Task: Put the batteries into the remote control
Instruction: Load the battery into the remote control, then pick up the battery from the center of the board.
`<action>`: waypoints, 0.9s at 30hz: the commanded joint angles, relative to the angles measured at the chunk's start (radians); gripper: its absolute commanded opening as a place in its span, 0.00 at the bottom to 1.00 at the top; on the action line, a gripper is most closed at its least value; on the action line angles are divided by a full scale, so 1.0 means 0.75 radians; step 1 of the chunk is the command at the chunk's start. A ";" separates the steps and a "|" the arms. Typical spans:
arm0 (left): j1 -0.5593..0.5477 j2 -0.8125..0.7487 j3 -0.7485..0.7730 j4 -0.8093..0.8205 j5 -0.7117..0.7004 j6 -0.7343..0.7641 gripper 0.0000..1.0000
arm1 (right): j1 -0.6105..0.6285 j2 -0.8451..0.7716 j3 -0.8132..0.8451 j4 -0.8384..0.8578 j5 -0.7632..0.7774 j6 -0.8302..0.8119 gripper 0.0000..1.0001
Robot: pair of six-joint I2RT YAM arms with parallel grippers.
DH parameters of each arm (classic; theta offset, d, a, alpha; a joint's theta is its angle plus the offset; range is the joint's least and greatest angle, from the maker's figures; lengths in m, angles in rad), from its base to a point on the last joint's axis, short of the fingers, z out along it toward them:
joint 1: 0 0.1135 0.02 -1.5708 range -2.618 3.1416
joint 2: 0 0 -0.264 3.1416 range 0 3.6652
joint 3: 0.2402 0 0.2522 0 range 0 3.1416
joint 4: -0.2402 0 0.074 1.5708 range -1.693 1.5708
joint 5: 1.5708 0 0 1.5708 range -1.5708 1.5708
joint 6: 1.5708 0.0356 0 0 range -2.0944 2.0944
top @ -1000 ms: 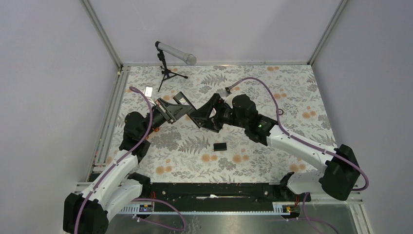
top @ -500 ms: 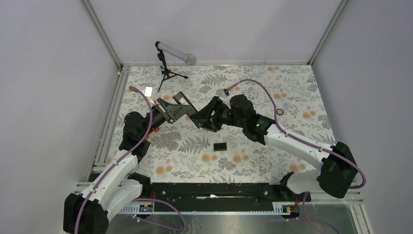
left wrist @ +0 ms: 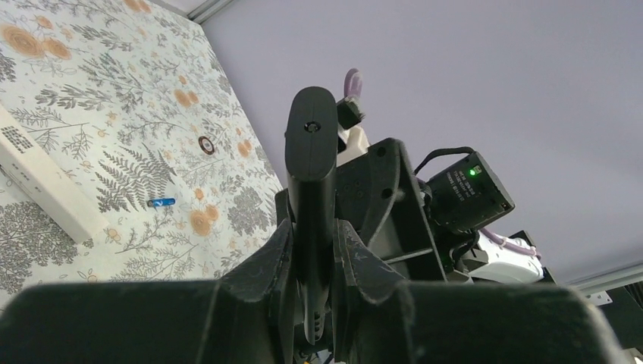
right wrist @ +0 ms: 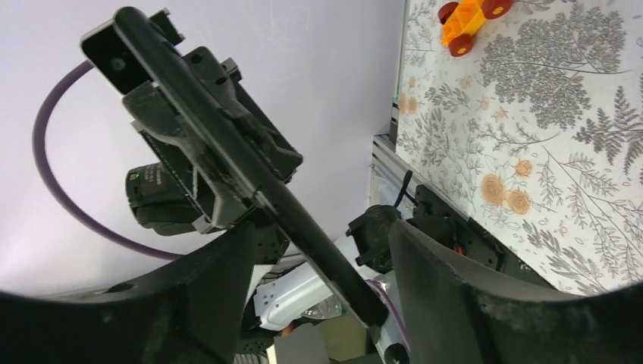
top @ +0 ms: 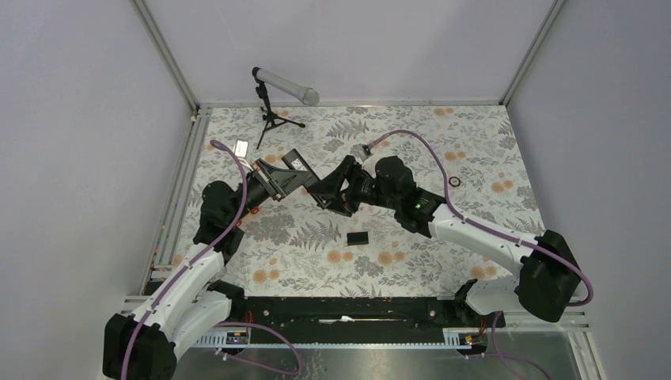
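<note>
Left arm's fingers (left wrist: 273, 262) are clenched on the black remote control (left wrist: 311, 152), holding it edge-on and raised off the tabletop (top: 475, 142). Right arm's fingers (right wrist: 455, 303) are spread wide, one on either side of the remote, not gripping it and carrying nothing. One blue battery (left wrist: 161, 202) lies loose on the tabletop, well apart from the remote; other batteries not located. A small flat black piece (top: 358, 237), likely the battery cover, lies on the tabletop near the arms. Compartment contents cannot be told. Assessment: early stage. Remote is secured and apparently opened; batteries are yet to be picked up and inserted, and the cover refitted.
</note>
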 commanded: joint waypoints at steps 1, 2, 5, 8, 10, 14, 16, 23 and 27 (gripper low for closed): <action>-0.004 -0.023 0.068 0.031 0.017 0.006 0.00 | -0.018 -0.070 0.020 0.135 -0.024 -0.127 0.81; 0.000 -0.026 0.068 0.010 0.013 0.015 0.00 | -0.023 -0.091 0.021 0.139 -0.019 -0.160 0.88; 0.021 -0.031 0.071 -0.025 0.033 0.026 0.00 | -0.049 -0.153 0.022 0.111 -0.021 -0.273 0.97; 0.054 -0.027 0.076 -0.034 0.071 0.022 0.00 | -0.080 -0.205 0.018 0.027 -0.034 -0.394 0.99; 0.083 -0.026 0.083 -0.060 0.108 0.035 0.00 | -0.110 -0.237 0.027 -0.076 -0.030 -0.505 0.98; 0.149 -0.030 0.108 -0.204 0.175 0.134 0.00 | -0.187 -0.226 0.177 -0.554 0.172 -0.922 0.92; 0.172 -0.042 0.111 -0.268 0.190 0.184 0.00 | -0.202 -0.199 0.233 -0.720 0.318 -1.144 0.90; 0.235 -0.106 0.113 -0.448 0.190 0.306 0.00 | -0.243 -0.025 0.256 -0.977 0.637 -1.791 0.95; 0.256 -0.123 0.112 -0.485 0.211 0.335 0.00 | -0.306 0.201 0.340 -1.111 0.670 -1.993 0.97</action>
